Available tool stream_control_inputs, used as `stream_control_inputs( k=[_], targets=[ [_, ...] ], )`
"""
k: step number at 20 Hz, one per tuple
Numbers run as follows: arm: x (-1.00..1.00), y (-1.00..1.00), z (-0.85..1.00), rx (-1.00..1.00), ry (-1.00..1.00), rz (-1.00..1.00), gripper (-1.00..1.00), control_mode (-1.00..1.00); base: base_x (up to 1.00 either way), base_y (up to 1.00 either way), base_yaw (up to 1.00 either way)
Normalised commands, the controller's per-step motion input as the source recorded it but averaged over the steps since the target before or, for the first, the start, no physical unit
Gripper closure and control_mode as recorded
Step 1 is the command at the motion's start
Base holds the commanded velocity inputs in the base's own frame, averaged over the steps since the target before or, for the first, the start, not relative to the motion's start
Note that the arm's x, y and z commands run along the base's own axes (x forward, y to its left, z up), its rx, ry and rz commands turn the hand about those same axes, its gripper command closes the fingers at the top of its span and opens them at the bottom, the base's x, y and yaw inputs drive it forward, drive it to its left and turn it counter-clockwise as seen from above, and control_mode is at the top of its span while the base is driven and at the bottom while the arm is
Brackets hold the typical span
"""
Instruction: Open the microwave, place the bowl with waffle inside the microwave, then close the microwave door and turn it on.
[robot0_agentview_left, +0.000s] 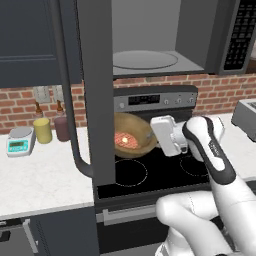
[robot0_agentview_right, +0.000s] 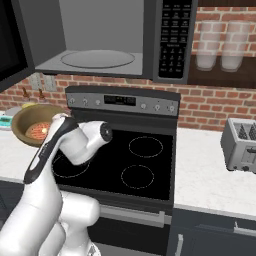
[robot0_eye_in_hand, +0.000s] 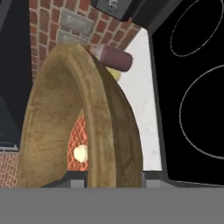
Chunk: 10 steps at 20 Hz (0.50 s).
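Note:
The brown wooden bowl (robot0_agentview_left: 136, 131) hangs tilted above the stove's left rear burner, with the reddish waffle (robot0_agentview_left: 126, 140) lying inside it. My gripper (robot0_agentview_left: 154, 137) is shut on the bowl's right rim. In the hand view the bowl rim (robot0_eye_in_hand: 103, 127) runs up between the two fingertips (robot0_eye_in_hand: 72, 180), and the waffle (robot0_eye_in_hand: 78, 142) shows inside it. The microwave (robot0_agentview_left: 150, 35) above stands open, its grey interior and glass turntable (robot0_agentview_left: 145, 60) exposed. The microwave door (robot0_agentview_left: 95, 90) is swung out to the left, edge-on, with its curved bar handle (robot0_agentview_left: 68, 105). From the right, the bowl (robot0_agentview_right: 30, 120) sits left of the arm, below the microwave (robot0_agentview_right: 100, 35).
The black stove (robot0_agentview_left: 165, 170) lies under the bowl. A yellow cup (robot0_agentview_left: 42, 130), a maroon cup (robot0_agentview_left: 62, 128) and a small scale (robot0_agentview_left: 20, 140) stand on the left counter. A toaster (robot0_agentview_right: 242, 145) sits on the right counter. The keypad (robot0_agentview_right: 172, 37) is on the microwave's right.

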Motion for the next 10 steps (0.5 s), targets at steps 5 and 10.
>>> stream_control_inputs(
  k=[5, 10],
  targets=[
    [-0.37, -0.73, 0.57, 0.0, 0.04, -0.17, 1.0, -1.0, 0.0, 0.0, 0.0],
    [-0.19, -0.65, 0.29, 0.0, 0.07, -0.13, 1.0, -1.0, 0.0, 0.0, 0.0]
  ],
)
